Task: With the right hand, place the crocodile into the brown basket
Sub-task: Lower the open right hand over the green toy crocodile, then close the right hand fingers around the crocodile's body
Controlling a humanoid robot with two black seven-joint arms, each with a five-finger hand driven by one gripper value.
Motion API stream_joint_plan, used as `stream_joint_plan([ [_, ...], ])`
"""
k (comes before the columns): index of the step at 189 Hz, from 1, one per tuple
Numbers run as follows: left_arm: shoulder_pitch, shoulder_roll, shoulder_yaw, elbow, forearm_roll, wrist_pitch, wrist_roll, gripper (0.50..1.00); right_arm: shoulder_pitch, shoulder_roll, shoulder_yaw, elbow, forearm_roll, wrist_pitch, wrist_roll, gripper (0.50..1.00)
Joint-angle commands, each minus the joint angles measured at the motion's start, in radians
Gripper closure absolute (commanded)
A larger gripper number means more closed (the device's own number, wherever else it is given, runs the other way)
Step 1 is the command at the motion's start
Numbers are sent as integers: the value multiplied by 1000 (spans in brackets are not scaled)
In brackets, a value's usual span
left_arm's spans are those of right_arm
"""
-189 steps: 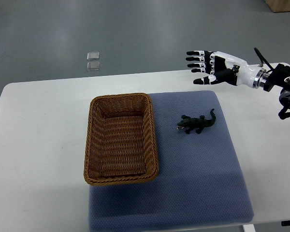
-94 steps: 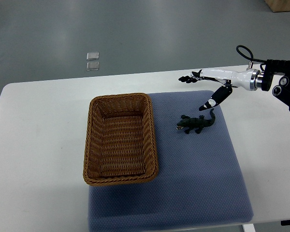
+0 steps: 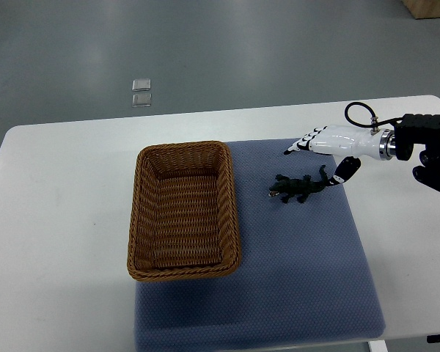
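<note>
A small dark green toy crocodile (image 3: 299, 188) lies on the blue mat (image 3: 301, 271), head toward the basket and tail up to the right. The brown wicker basket (image 3: 142, 220) stands to its left, half on the mat, with nothing inside. My right hand (image 3: 321, 158), white with black fingertips, hovers just above and right of the crocodile; its fingers (image 3: 302, 144) are spread over the tail end, the thumb below near the tail tip. It holds nothing. The left arm is out of view.
The white table (image 3: 59, 220) carries mat and basket. Two small square tiles (image 3: 141, 92) lie on the grey floor beyond the far edge. A wooden corner (image 3: 429, 7) shows at the top right.
My right hand has turned palm-down, dropped and drawn in closer to the crocodile's tail. The crocodile and basket have not moved.
</note>
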Motion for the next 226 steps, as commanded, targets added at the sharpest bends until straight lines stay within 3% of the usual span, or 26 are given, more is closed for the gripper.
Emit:
stream_joint_plan([
  [1,0,0,0,0,0,0,0,500,11,2,-3,1,5,3,0,574],
  [33,0,0,0,0,0,0,0,500,40,13,-3,3,8,82,0,574],
  [55,0,0,0,0,0,0,0,500,82,-1,-1,49,25,233,0,572],
  [70,0,0,0,0,0,0,0,500,103,-3,2,76,28,283,0,572],
  [106,0,0,0,0,0,0,0,500,103,2,0,126,20,262,0,572],
  [173,0,0,0,0,0,0,0,500,76,24,-110,118,-4,70,0,572],
  [226,0,0,0,0,0,0,0,500,65,33,-132,70,-4,61,0,572],
])
